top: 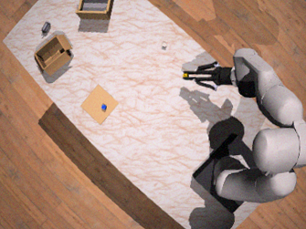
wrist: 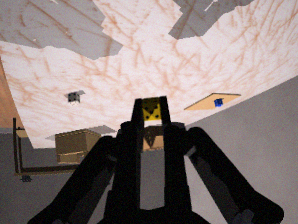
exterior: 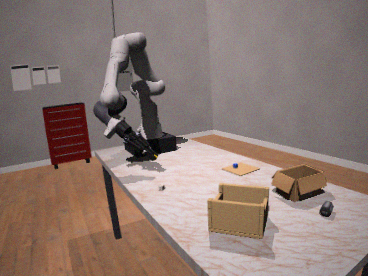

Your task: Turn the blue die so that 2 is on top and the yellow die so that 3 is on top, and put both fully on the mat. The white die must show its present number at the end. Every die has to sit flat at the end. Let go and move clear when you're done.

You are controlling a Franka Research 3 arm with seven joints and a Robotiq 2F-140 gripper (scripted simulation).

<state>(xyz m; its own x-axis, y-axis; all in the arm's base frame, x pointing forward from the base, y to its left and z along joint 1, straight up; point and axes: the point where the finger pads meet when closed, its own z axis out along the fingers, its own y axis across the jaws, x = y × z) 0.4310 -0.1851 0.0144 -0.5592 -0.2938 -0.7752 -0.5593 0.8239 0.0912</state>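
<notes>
The yellow die (top: 185,76) (exterior: 155,156) (wrist: 152,109) is held between the fingertips of my gripper (top: 186,76) (exterior: 155,156) (wrist: 152,108), which is shut on it and tilted low toward horizontal, above the table. Dark pips show on the die's face in the wrist view; its number is too blurred to read surely. The blue die (top: 104,107) (exterior: 235,165) (wrist: 218,102) sits on the tan mat (top: 91,97) (exterior: 242,171) (wrist: 200,103); its top number cannot be read. The white die (top: 164,45) (exterior: 161,188) (wrist: 74,97) lies on the table, its number too small to tell.
An open wooden box (top: 82,11) (exterior: 235,220) and an open cardboard box (top: 54,64) (exterior: 290,186) stand toward the table's far end from the arm. A dark can (top: 46,27) (exterior: 326,208) lies near the cardboard box.
</notes>
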